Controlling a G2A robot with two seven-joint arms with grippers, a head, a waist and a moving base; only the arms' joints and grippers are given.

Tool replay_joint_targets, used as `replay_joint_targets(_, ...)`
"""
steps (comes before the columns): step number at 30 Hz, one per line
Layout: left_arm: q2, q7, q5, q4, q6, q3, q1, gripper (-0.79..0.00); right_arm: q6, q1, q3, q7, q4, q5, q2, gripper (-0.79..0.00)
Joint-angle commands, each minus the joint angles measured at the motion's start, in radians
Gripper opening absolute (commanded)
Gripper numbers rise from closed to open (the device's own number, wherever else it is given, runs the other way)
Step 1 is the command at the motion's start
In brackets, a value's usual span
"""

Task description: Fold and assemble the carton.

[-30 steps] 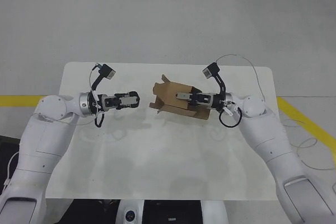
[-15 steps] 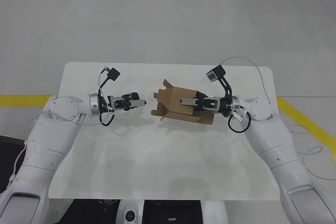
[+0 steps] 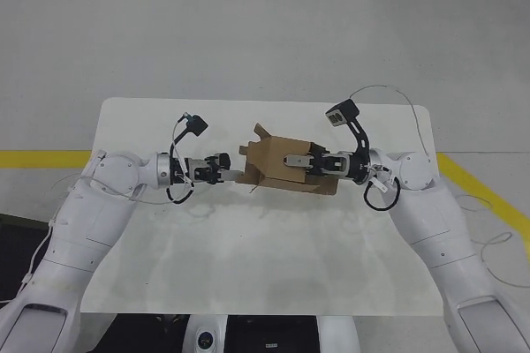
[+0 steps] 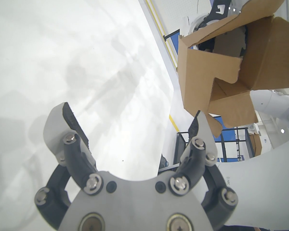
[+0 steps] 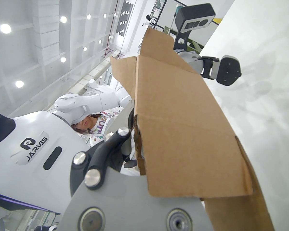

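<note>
A brown carton (image 3: 278, 163) is held above the middle of the white table (image 3: 247, 265), its end flaps loose and open. My right gripper (image 3: 293, 161) comes in from the right and is shut on the carton's top wall; the right wrist view shows that wall (image 5: 178, 121) covering most of the gripper (image 5: 137, 133). My left gripper (image 3: 233, 168) is at the carton's left end, open. In the left wrist view the gripper (image 4: 132, 121) has one fingertip (image 4: 199, 123) right at the lower flap of the carton (image 4: 231, 73), whose open inside faces it.
The tabletop around and under the carton is bare white. Yellow floor tape (image 3: 26, 159) runs past both sides of the table. The left gripper's outer shell (image 5: 227, 70) shows beyond the carton's far end in the right wrist view.
My left gripper has moved right, from a gap away to the carton's left end. The right gripper has turned the carton slightly and kept its hold.
</note>
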Motion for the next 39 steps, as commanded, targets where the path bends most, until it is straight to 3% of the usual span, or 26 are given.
replay_joint_targets(1,0.000,-0.005,-0.005,-0.008,0.001,0.003,0.001,0.000,0.001,0.003,-0.009,0.001,0.002,-0.002,-0.002,-0.785)
replay_joint_targets(16,0.001,-0.017,-0.034,-0.023,0.005,0.013,-0.012,0.000,0.007,0.027,-0.080,0.034,0.014,0.022,-0.025,-0.785)
replay_joint_targets(39,0.003,-0.018,-0.060,-0.002,0.001,0.018,-0.020,0.000,-0.008,0.048,-0.099,0.019,0.044,0.043,-0.037,-0.785)
